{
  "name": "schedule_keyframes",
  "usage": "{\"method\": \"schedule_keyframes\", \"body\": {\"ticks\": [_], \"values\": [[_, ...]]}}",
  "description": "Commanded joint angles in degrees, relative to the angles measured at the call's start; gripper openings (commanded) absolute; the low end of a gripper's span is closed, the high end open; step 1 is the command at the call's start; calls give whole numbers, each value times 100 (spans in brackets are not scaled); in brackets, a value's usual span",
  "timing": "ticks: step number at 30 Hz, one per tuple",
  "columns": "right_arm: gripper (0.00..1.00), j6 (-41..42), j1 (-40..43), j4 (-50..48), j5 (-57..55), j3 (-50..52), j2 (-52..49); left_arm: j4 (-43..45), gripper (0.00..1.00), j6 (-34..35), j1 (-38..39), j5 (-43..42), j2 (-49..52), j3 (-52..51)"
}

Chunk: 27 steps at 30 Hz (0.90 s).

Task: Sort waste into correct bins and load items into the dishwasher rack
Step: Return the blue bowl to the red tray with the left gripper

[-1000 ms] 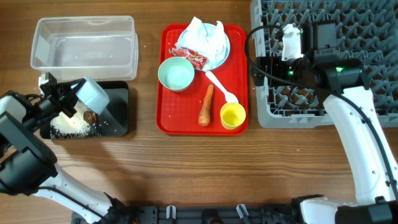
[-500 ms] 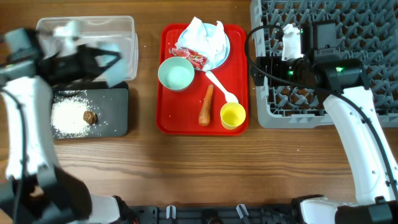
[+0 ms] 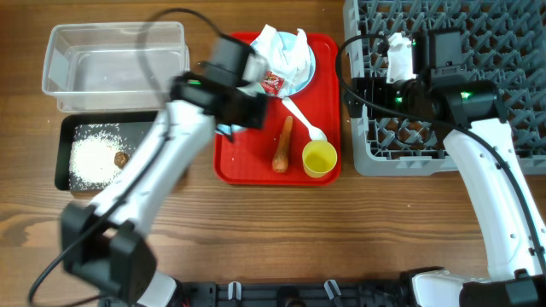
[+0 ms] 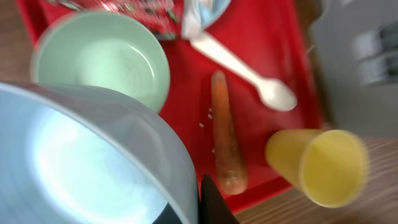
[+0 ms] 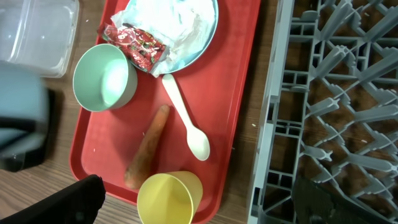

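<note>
- L gripper over red tray; fingers clamped on the rim of a pale-blue bowl; bowl looks empty, held tilted above the tray, not resting on it (overhead mostly hides it under the arm)
- R gripper hangs at left edge of rack; fingers spread wide, nothing between them; prob. kept there so it stays out of the L arm's way
- rice grains + brown lump lie in black tray; clear tub just behind it looks empty
- on red tray: mint bowl upright; carrot beside it; white spoon; yellow cup at front right corner; plate at back w/ napkin and red wrapper on it
- judgement: food scraps already binned; carrot, napkin, wrapper not yet sorted; no dish in rack yet; pale-blue bowl prob. goes onto red tray next; rack sits well apart on the R side, so a set-down at the front left of the tray seems likely
- risk: rim pinch on a smooth bowl may slip in a swing
</note>
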<state>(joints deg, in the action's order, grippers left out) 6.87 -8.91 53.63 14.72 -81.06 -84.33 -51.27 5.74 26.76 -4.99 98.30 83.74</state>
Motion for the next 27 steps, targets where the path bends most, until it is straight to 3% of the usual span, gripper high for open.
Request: {"method": "schedule_keyframes", "body": {"ticks": [1,7,12,23,27], "values": [[100,81,13,-2,-61,-94,-66,-79,4,114,341,957,535,35],[100,79,13,-7,-61,-94,-66,-448,4,389,505,931,837,15],[100,76,13,-11,-63,-94,-66,-448,4,396,562,435,837,-83],[100,79,13,-20,-61,-94,-66,374,4,402,577,264,846,-852],[100,79,13,-22,-61,-94,-66,538,9,402,577,262,855,-979]]}}
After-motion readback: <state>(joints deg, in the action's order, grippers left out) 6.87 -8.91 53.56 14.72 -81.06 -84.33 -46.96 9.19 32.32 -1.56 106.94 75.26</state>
